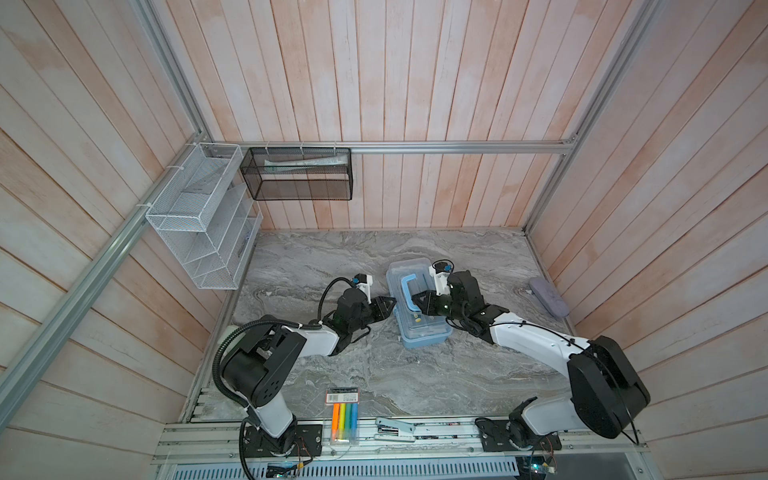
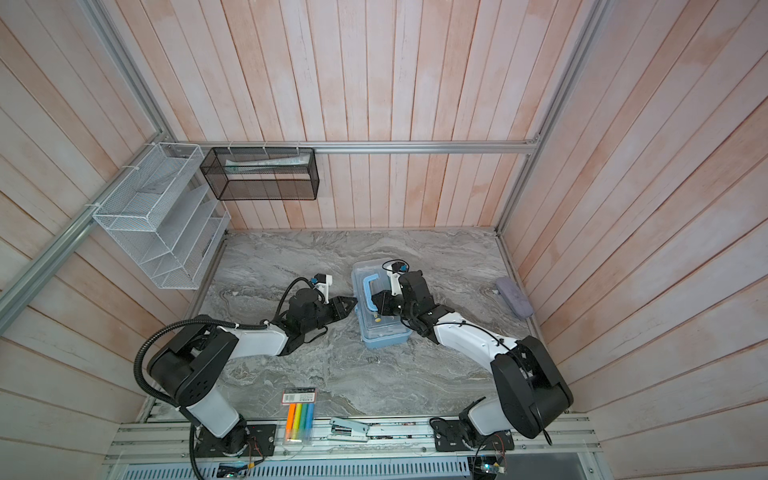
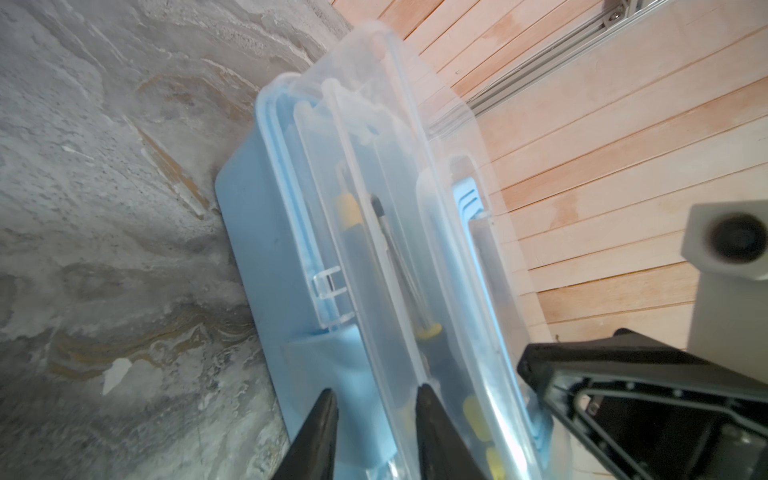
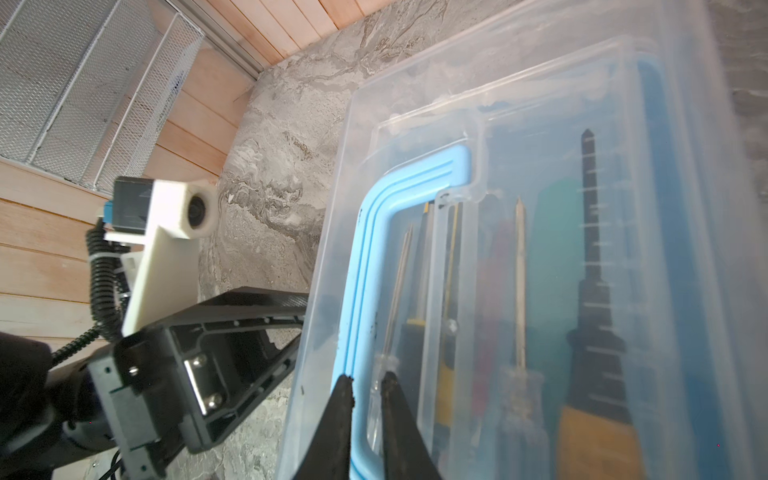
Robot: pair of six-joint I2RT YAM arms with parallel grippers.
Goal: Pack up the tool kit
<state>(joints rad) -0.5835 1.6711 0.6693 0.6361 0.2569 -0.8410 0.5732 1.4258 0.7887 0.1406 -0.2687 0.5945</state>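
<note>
In both top views the right end effector (image 1: 415,301) is clenching the blue handle (image 1: 405,286) atop the tool kit (image 1: 424,336), while the left end effector (image 1: 390,305) is meeting the kit's left side. The light blue box with its clear lid is sitting on the grey marbled table (image 1: 374,374) between both arms. A marker pack (image 1: 344,415) is lying well in front of the kit and a grey-lilac case (image 1: 548,297) well to its right. A white wire rack (image 1: 199,224) and a black mesh basket (image 1: 299,174) are hanging on plank walls beyond it.

From the left wrist, the left fingers (image 3: 328,415) are standing apart with the lid's edge between them; whether they are gripping it, I cannot tell.

From the right wrist, the right fingers (image 4: 343,399) are pinching the handle's bar, and screwdrivers (image 4: 519,291) are showing through the lid.
</note>
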